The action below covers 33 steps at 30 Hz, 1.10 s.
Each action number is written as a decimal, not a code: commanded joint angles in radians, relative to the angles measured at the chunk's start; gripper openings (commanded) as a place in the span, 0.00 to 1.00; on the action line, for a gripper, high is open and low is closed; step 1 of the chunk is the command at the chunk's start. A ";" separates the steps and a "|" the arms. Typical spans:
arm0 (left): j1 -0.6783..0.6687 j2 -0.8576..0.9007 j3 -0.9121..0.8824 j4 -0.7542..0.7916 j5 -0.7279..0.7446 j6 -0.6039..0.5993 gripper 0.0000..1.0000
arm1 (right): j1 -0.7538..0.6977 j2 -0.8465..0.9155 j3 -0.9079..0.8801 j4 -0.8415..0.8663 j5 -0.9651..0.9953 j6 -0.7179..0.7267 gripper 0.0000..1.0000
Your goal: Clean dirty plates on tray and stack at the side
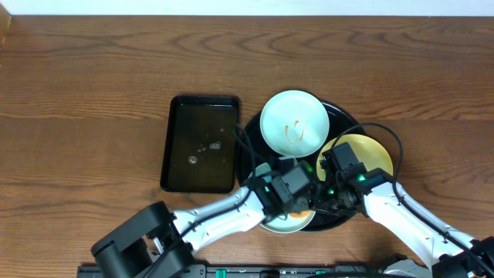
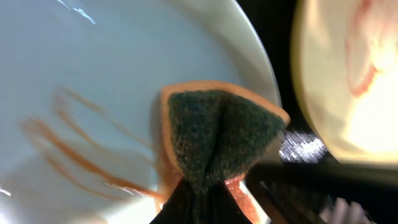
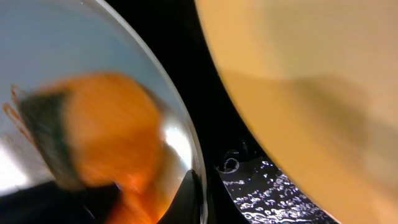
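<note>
The round black tray [image 1: 345, 118] holds three plates. A pale blue plate [image 1: 293, 123] with orange smears lies at its far side and a pale yellow plate [image 1: 363, 153] at its right. The near pale blue plate [image 1: 282, 225] is mostly hidden under both grippers. My left gripper [image 1: 296, 201] is shut on an orange and green sponge [image 2: 217, 134], which it presses on this smeared plate [image 2: 93, 81]. My right gripper [image 1: 328, 199] is shut on that plate's rim [image 3: 189, 162]. The right wrist view also shows the sponge [image 3: 106, 137], the yellow plate [image 3: 311, 93] and wet tray [image 3: 261, 186].
A smaller rectangular black tray [image 1: 201, 143] with a few wet spots lies left of the round tray. Bare wooden table [image 1: 85, 108] spreads to the left and far side. Cables loop over the round tray near both wrists.
</note>
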 commanded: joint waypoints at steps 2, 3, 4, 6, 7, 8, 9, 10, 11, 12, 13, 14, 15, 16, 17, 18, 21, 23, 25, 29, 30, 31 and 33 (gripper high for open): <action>0.105 -0.014 0.001 -0.053 -0.148 0.166 0.07 | 0.011 0.006 -0.011 -0.021 0.011 -0.008 0.01; 0.127 -0.021 0.001 -0.067 -0.156 0.175 0.07 | 0.011 0.006 -0.011 -0.023 0.012 -0.008 0.01; 0.149 -0.026 0.001 -0.083 -0.157 0.175 0.07 | 0.011 0.006 -0.011 -0.023 0.012 -0.008 0.01; 0.185 -0.031 0.001 -0.117 -0.146 0.174 0.07 | 0.011 0.006 -0.011 -0.023 0.012 -0.008 0.01; 0.198 -0.032 0.001 -0.137 -0.134 0.175 0.07 | 0.011 0.006 -0.011 -0.023 0.012 -0.008 0.01; 0.208 -0.033 0.001 -0.154 -0.114 0.195 0.08 | 0.011 0.006 -0.011 -0.023 0.012 -0.008 0.01; 0.214 -0.036 0.001 -0.167 -0.095 0.229 0.07 | 0.011 0.006 -0.011 -0.024 0.012 -0.008 0.01; 0.218 -0.042 0.001 -0.184 -0.092 0.261 0.08 | 0.011 0.006 -0.011 -0.024 0.012 -0.008 0.01; 0.219 -0.058 0.001 -0.205 -0.093 0.291 0.07 | 0.011 0.006 -0.011 -0.024 0.012 -0.007 0.01; 0.219 -0.074 0.002 -0.216 -0.092 0.313 0.07 | 0.011 0.006 -0.011 -0.024 0.012 -0.008 0.01; 0.219 -0.098 0.003 -0.233 -0.085 0.349 0.08 | 0.011 0.006 -0.011 -0.024 0.012 -0.008 0.01; 0.219 -0.128 0.004 -0.245 -0.065 0.400 0.07 | 0.011 0.006 -0.011 -0.024 0.012 -0.008 0.01; 0.219 -0.162 0.005 -0.259 -0.048 0.447 0.07 | 0.011 0.006 -0.011 -0.023 0.012 -0.007 0.01; 0.219 -0.195 0.005 -0.272 -0.048 0.475 0.07 | 0.011 0.006 -0.011 -0.021 0.012 -0.007 0.01; 0.219 -0.235 0.005 -0.288 -0.055 0.509 0.07 | 0.010 0.006 -0.011 -0.018 0.012 -0.007 0.01; 0.219 -0.275 0.005 -0.301 -0.074 0.536 0.07 | 0.010 0.006 -0.011 -0.011 0.012 -0.007 0.02; 0.229 -0.385 0.005 -0.345 -0.189 0.548 0.07 | 0.010 0.006 -0.011 0.011 0.012 -0.007 0.03; 0.249 -0.441 0.005 -0.365 -0.248 0.548 0.08 | 0.010 0.006 -0.011 0.030 0.012 -0.007 0.04; 0.283 -0.480 0.005 -0.381 -0.286 0.548 0.07 | 0.011 0.006 -0.011 0.049 0.012 -0.007 0.04; 0.386 -0.504 0.005 -0.401 -0.293 0.536 0.08 | 0.010 0.006 -0.011 0.076 0.016 -0.012 0.01; 0.416 -0.499 0.005 -0.406 -0.293 0.536 0.07 | 0.010 0.006 -0.011 0.084 0.016 -0.023 0.01; 0.446 -0.491 0.005 -0.409 -0.292 0.535 0.07 | 0.010 0.006 -0.011 0.095 0.016 -0.038 0.01; 0.498 -0.471 0.005 -0.412 -0.286 0.521 0.08 | 0.010 0.005 -0.011 0.121 0.016 -0.078 0.01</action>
